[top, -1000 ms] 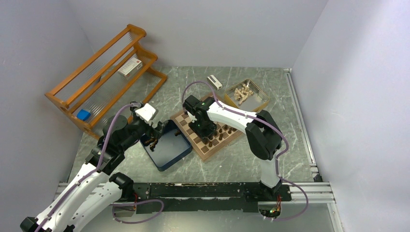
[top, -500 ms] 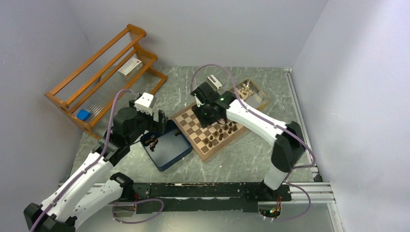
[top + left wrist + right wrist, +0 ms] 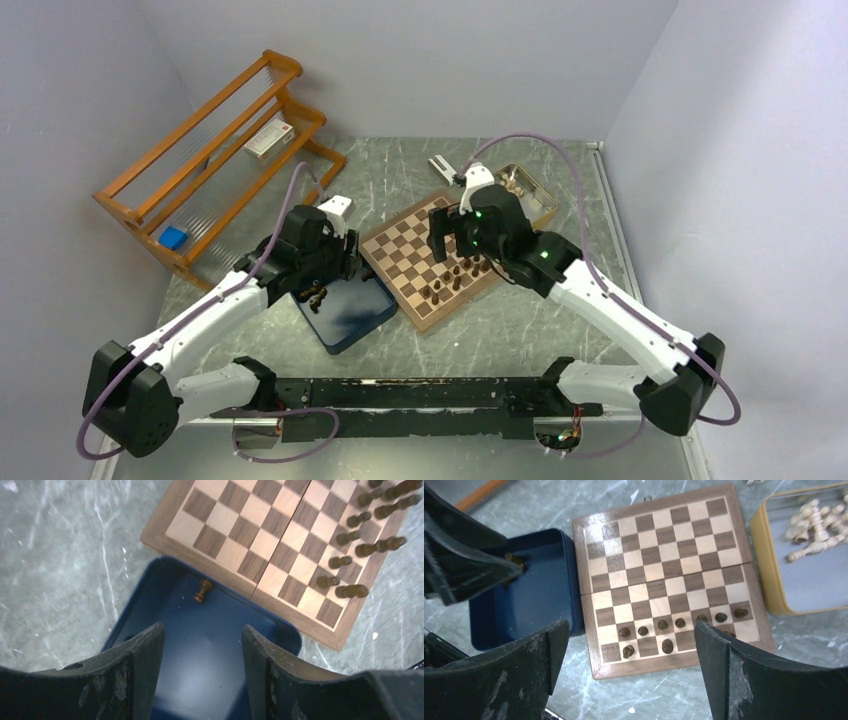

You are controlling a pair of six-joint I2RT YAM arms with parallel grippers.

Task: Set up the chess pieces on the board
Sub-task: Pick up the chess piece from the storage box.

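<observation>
The board (image 3: 405, 250) lies mid-table, with several dark chess pieces (image 3: 679, 622) standing in two rows along its near edge. My right gripper (image 3: 631, 630) hovers above that edge, open wide with nothing between its fingers. The right gripper (image 3: 452, 230) sits over the board's far right part in the top view. My left gripper (image 3: 202, 647) is open over the dark blue box (image 3: 210, 645), empty. One dark piece (image 3: 202, 590) lies in the box's far corner, ahead of the fingers. A few dark pieces (image 3: 315, 296) show in the box from above.
A yellow tin (image 3: 769, 580) holding pale pieces (image 3: 816, 522) stands right of the board. An orange wooden rack (image 3: 215, 150) fills the far left. A small white object (image 3: 443, 168) lies behind the board. The blue box touches the board's left side.
My right gripper rose off the board, drew back to the right and opened wide. The left arm swung toward the blue box, and its jaws narrowed somewhat.
</observation>
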